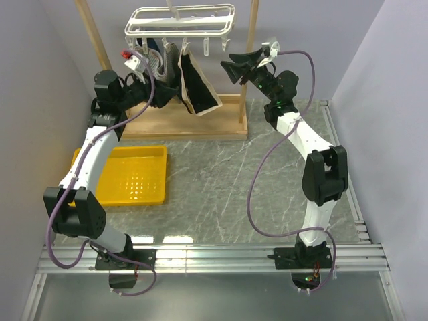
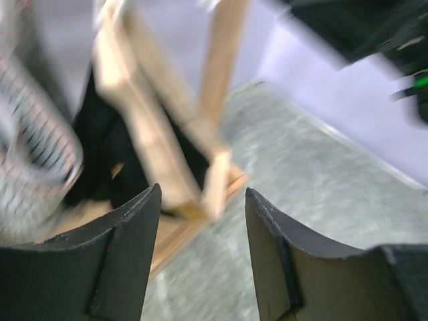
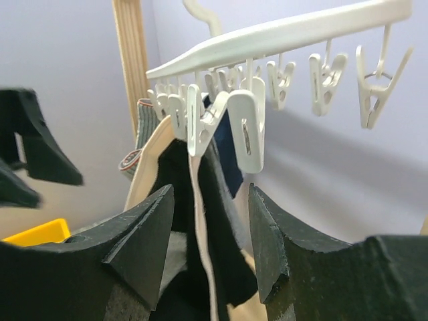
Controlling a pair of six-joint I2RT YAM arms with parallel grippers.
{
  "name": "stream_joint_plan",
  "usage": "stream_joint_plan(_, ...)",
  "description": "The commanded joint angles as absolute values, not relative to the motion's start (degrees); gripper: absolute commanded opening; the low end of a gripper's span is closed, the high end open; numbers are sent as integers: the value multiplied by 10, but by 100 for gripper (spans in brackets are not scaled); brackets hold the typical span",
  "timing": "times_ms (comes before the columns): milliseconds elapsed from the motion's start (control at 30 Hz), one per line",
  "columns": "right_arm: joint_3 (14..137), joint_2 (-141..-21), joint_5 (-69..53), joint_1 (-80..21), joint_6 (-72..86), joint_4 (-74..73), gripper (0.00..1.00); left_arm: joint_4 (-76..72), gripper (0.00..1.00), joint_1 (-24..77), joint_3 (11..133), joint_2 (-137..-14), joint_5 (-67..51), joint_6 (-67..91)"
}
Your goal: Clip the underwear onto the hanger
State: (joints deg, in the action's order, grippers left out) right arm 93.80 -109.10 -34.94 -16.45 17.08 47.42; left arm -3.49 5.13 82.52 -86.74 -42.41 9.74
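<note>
My right gripper [image 3: 210,194] has its jaws spread and empty, just below the hanger [image 3: 281,33]. The underwear [image 3: 227,227] hangs mid-frame from what looks like 1 clip [image 3: 244,130]. If my fingers brush it, the fabric could pull loose. My left gripper [image 2: 202,194] also gapes empty.

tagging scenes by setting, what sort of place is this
Probably a robot lab bench, not a home: walled-in tabletop, a left arm and right arm bolted to an aluminium rail, a staged hanger with hanging underwear.
</note>
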Motion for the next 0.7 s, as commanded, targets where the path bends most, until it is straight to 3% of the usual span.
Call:
stream_joint_plan(0,972,-1101,-336,-163,134,521,56,-131,58,54,879,-880,-527,188)
stream_joint_plan(167,1014,-1134,-323,-166,108,519,56,-216,59,63,911,-912,-530,262)
stream_joint_plan(400,1068,-1167,-315,-180,83,511,55,-200,61,115,976,-941,-489,242)
stream_joint_plan(600,1090,-1179,-308,-186,82,498,48,-164,67,161,1026,-968,-404,217)
stream_joint_plan(667,1092,-1177,-309,-189,76,492,40,-148,69,173,1046,-979,-363,211)
